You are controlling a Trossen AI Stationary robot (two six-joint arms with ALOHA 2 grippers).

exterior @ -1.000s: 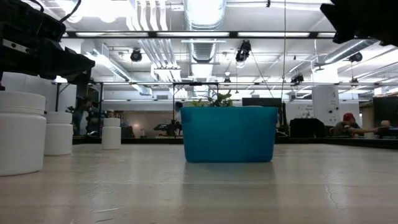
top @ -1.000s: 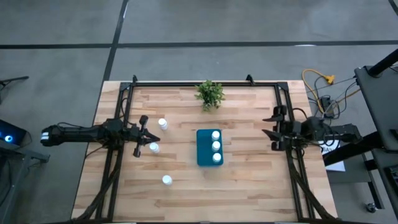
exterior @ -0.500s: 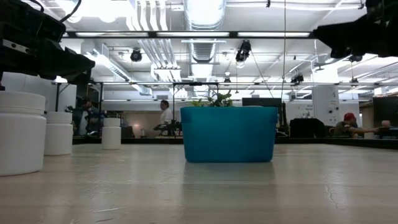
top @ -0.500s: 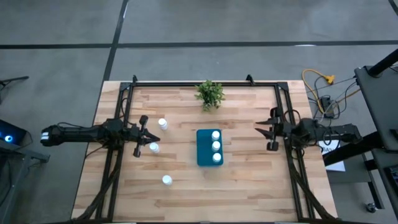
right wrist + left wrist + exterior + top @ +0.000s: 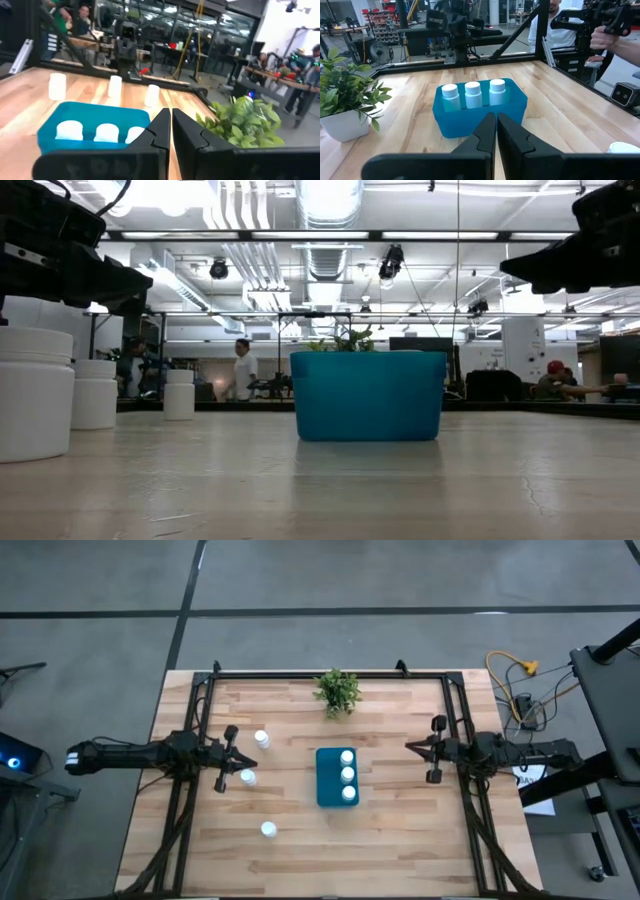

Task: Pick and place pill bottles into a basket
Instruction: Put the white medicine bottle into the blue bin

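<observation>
Left jaws: the left gripper (image 5: pixel 496 131), two dark fingers, is pressed together with only a hairline seam between them and nothing held; it hangs over the table's left side, pointing toward the bin.
Right jaws: the right gripper (image 5: pixel 171 127) is likewise closed on nothing, fingers meeting; it sits over the right side of the table, well apart from the bin.
Basket: the teal-blue rectangular plastic bin with rounded corners (image 5: pixel 336 778) stands near the middle of the light wooden slat table (image 5: pixel 390 830), between the two grippers.
Bottles in bin: three small white cylindrical pill bottles with round caps (image 5: pixel 347 773) stand upright in a row along one side of the bin; from table height the bin's wall hides them entirely.
Bottles outside: three more white pill bottles stand on the left half of the table, one (image 5: pixel 262 739) beyond the left gripper, one (image 5: pixel 247 777) just beside its tip, one (image 5: pixel 268 829) nearer the front edge.
Cut off: in the low view the nearest bottle (image 5: pixel 35 393) is clipped by the frame edge, and both arms show only as dark shapes at the upper corners.
Plant: a small green leafy potted plant (image 5: pixel 337 691) sits at the far edge, behind the bin.
Background: a person in a white top (image 5: pixel 241 368) stands far off in the room, too small to make out further.
</observation>
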